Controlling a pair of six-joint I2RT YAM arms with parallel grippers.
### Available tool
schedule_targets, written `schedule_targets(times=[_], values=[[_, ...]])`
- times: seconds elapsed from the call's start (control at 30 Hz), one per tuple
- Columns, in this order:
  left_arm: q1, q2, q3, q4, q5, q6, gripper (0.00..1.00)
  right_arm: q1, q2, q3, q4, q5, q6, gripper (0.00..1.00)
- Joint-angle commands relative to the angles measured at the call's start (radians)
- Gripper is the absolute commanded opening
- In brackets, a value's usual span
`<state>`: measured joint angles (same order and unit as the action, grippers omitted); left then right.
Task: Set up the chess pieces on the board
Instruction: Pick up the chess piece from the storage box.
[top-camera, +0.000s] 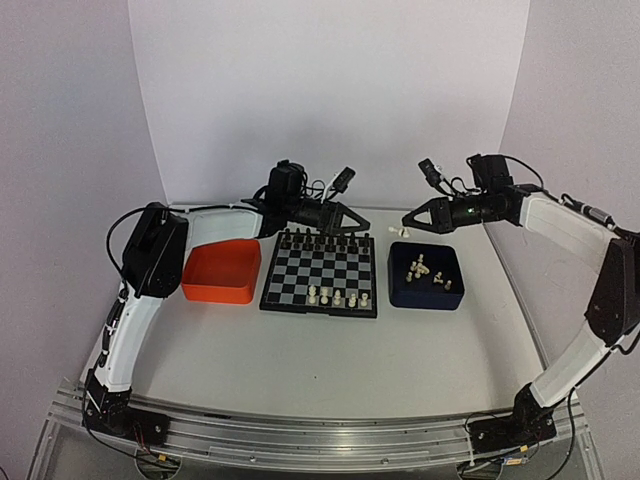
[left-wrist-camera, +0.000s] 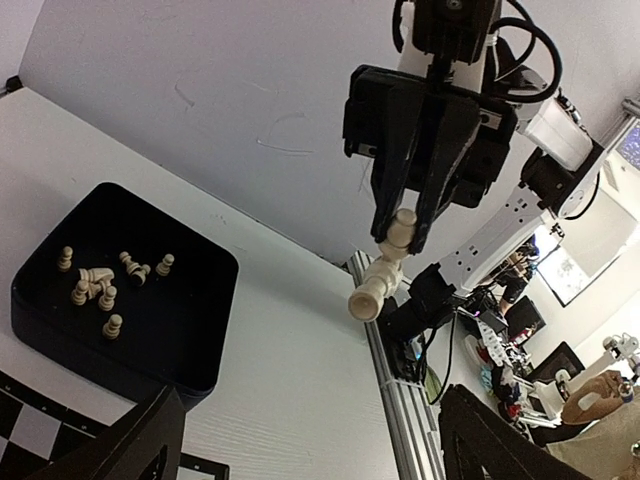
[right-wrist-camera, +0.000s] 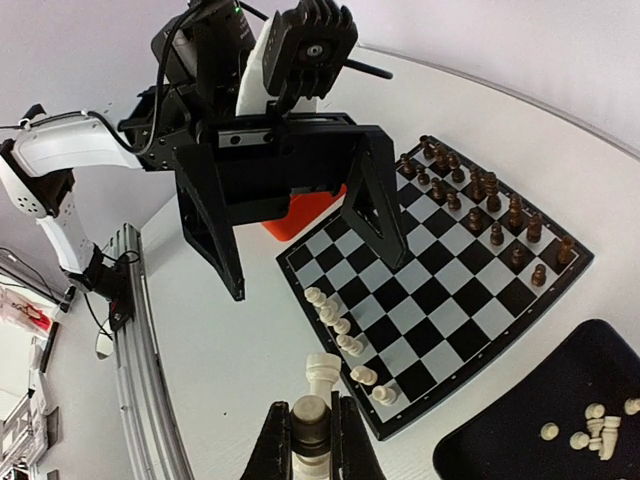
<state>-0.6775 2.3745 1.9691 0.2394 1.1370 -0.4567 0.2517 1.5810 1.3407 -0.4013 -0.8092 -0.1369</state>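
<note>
My right gripper (right-wrist-camera: 311, 432) is shut on a cream-white chess piece (right-wrist-camera: 322, 372), held in the air just off the board's right edge. In the left wrist view that chess piece (left-wrist-camera: 384, 268) sticks out of the right gripper (left-wrist-camera: 402, 232) toward the camera. My left gripper (top-camera: 362, 221) stands open and empty, facing the right gripper (top-camera: 406, 226) above the board's far right corner. The board (top-camera: 310, 268) has several white pieces (top-camera: 335, 296) along its near side and dark pieces (right-wrist-camera: 480, 200) along its far side. More loose white pieces (top-camera: 420, 270) lie in the dark blue tray (top-camera: 430, 298).
An orange tray (top-camera: 222, 272) sits left of the board. The dark blue tray stands right of the board. A white backdrop closes off the far side, and an aluminium rail (top-camera: 320, 445) runs along the near edge by the arm bases.
</note>
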Motion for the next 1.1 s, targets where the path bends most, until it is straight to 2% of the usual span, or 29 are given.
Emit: schedule_targets(times=[0.0, 0.23, 0.3, 0.47, 0.73, 1.07], values=[[-0.035, 0.013, 0.007, 0.198, 0.090, -0.136, 0.87, 0.010, -0.057, -0.029, 0.045, -0.120, 0.063, 0.00], [-0.091, 0.074, 0.082, 0.215, 0.108, -0.190, 0.82, 0.026, -0.083, -0.049, 0.055, -0.142, 0.071, 0.00], [-0.098, 0.084, 0.084, 0.271, 0.124, -0.239, 0.80, 0.029, -0.084, -0.052, 0.055, -0.143, 0.074, 0.00], [-0.111, 0.093, 0.060, 0.423, 0.137, -0.361, 0.67, 0.029, -0.087, -0.060, 0.054, -0.141, 0.070, 0.00], [-0.119, 0.058, 0.005, 0.489, 0.122, -0.376, 0.61, 0.029, -0.093, -0.084, 0.050, -0.128, 0.058, 0.00], [-0.119, 0.066, 0.012, 0.528, 0.119, -0.434, 0.47, 0.028, -0.100, -0.102, 0.047, -0.111, 0.049, 0.00]])
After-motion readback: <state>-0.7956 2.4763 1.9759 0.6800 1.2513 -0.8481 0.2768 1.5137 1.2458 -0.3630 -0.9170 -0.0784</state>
